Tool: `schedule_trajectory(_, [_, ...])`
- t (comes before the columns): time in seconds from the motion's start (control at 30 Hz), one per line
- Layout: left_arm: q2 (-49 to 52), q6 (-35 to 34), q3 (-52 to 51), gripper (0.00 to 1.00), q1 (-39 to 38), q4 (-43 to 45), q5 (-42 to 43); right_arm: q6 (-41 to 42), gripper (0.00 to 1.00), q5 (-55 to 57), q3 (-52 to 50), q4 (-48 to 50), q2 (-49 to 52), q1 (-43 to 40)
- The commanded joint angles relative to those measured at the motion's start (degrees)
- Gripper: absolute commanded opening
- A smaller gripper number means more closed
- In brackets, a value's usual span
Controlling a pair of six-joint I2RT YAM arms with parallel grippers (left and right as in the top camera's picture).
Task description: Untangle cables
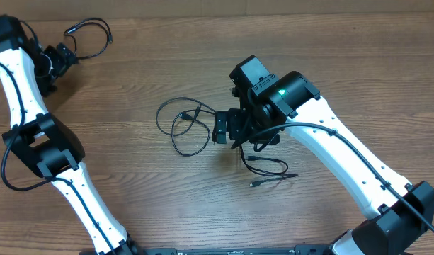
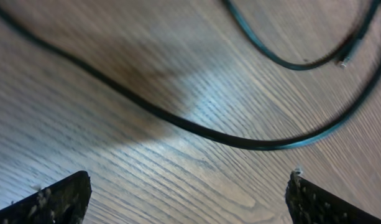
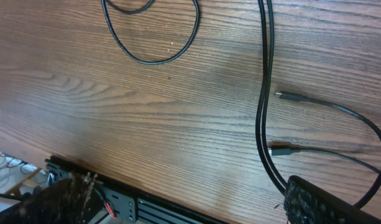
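Showing both grippers with fingers spread wide, holding nothing, above the wooden table. The left gripper hovers over a single black cable at the far-left corner, and the right gripper hovers over the looped cables mid-table.

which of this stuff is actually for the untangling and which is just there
For the job:
curved cable at the far left
looped cable mid-table
plug-ended cable beside it

Just there:
robot's own thick wire
wooden table
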Motion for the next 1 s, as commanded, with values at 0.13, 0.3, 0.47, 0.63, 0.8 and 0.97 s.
schedule_trajectory(0.13, [0.55,-16.79,-7.37,1.0,0.33,6.27,-2.51,-1.14,1.0,-0.24,-0.13,0.37,0.07,0.26])
schedule_trajectory(0.3, [0.61,-15.82,-11.82,0.93,0.33,15.74,-2.64,-1.11,1.0,-0.26,-0.13,0.15,0.07,0.26])
schedule_trajectory(0.47, [0.61,-5.25,-12.55,0.88,0.39,24.26,-8.9,-1.09,1.0,-0.26,-0.13,-0.11,0.07,0.26])
schedule_trajectory(0.63, [0.59,9.16,-12.55,0.84,0.79,32.48,-9.03,-1.07,1.0,-0.26,-0.13,-0.07,0.07,0.26])
schedule_trajectory(0.8, [0.59,14.56,-8.76,0.81,0.7,35.78,-8.59,-0.83,1.0,-0.31,-0.13,-0.11,0.07,0.26])
schedule_trajectory(0.97, [0.5,14.51,-3.43,0.92,0.28,31.95,-6.58,-0.63,1.0,-0.28,-0.13,0.07,0.07,0.26])
